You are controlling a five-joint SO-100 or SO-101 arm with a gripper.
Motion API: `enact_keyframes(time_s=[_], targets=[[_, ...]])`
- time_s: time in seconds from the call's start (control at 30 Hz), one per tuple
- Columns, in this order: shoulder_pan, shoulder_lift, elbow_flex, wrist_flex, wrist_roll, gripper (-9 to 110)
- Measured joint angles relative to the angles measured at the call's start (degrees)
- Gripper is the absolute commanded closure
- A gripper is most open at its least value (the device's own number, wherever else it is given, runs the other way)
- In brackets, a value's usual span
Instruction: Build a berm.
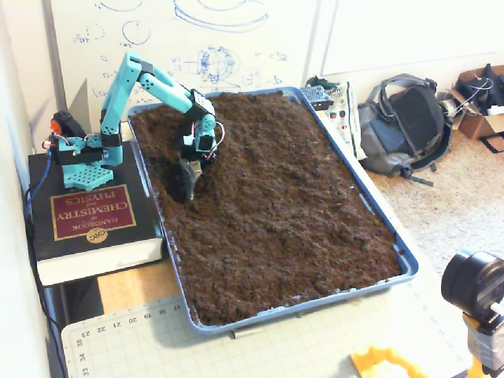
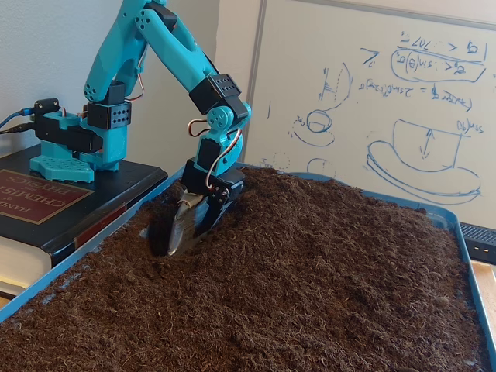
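Loose dark brown soil [image 1: 276,197] fills a blue tray [image 1: 409,268] and lies as a broad, uneven bed; no distinct long ridge shows, so the berm is not visible. My teal arm reaches down into the soil near the tray's left rim. My gripper [image 1: 187,183], a dark scoop-like tip, stands in a shallow hollow with its tips sunk in the soil. In the other fixed view the gripper [image 2: 178,232] sits in that hollow, with the soil [image 2: 310,294] rising to its right. The soil hides the tips, so I cannot tell how the jaws stand.
The arm's base stands on a thick book [image 1: 87,213] left of the tray. A whiteboard [image 2: 403,116] is behind. A backpack [image 1: 402,126] lies on the floor to the right. A cutting mat [image 1: 236,354] and a camera [image 1: 472,283] are in front.
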Motion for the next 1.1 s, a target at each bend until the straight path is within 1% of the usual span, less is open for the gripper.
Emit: enact_keyframes(time_s=[0.33, 0.63, 1.1], targets=[[0.0, 0.18, -4.22, -0.09, 0.0, 101], [0.0, 8.26, -4.31, 0.53, 0.0, 101], [-0.09, 32.17, -7.12, 19.42, 0.0, 101]])
